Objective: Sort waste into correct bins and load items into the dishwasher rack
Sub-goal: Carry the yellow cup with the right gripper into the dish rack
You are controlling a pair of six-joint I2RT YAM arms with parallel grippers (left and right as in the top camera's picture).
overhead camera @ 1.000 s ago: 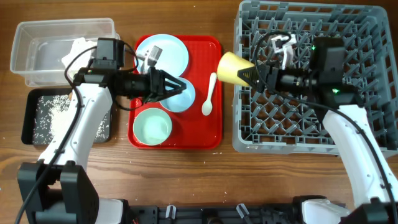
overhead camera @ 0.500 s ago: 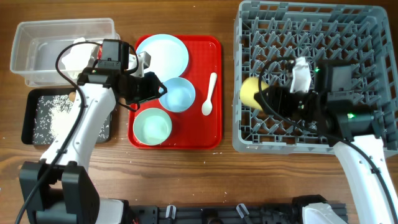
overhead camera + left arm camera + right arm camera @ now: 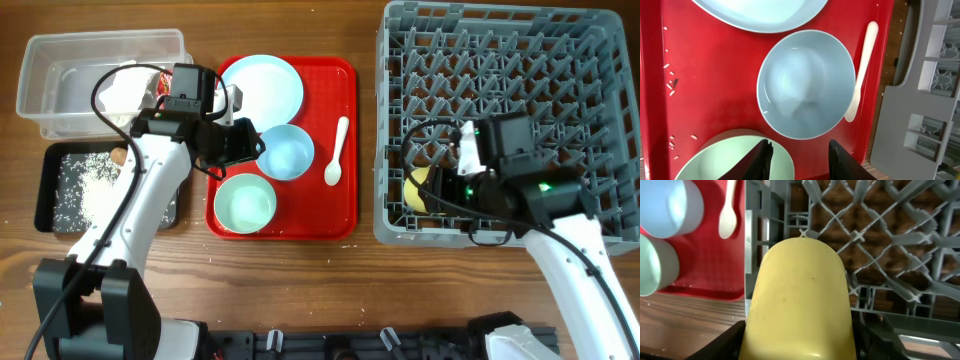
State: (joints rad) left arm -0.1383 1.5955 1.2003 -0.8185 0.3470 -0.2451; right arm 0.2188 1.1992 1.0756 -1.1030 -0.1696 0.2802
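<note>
The tub (image 3: pixel 35 95) and the black tray (image 3: pixel 46 200), strewn with rice (image 3: pixel 90 190), lie behind the left gripper (image 3: pixel 801 159). That gripper hangs over the red tray (image 3: pixel 715 75), fingers spread and empty. The blue bowl (image 3: pixel 806 90) sits just ahead of its fingertips, with the green bowl (image 3: pixel 730 160) beside them and the spoon (image 3: pixel 863 65) off to the right. The right gripper (image 3: pixel 447 188) clasps the yellow cup (image 3: pixel 799 295), low in the rack's (image 3: pixel 600 60) near-left corner.

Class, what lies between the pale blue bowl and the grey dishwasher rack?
The white spoon, lying on the red tray between the pale blue bowl and the rack. The overhead and left wrist views both show it.
</note>
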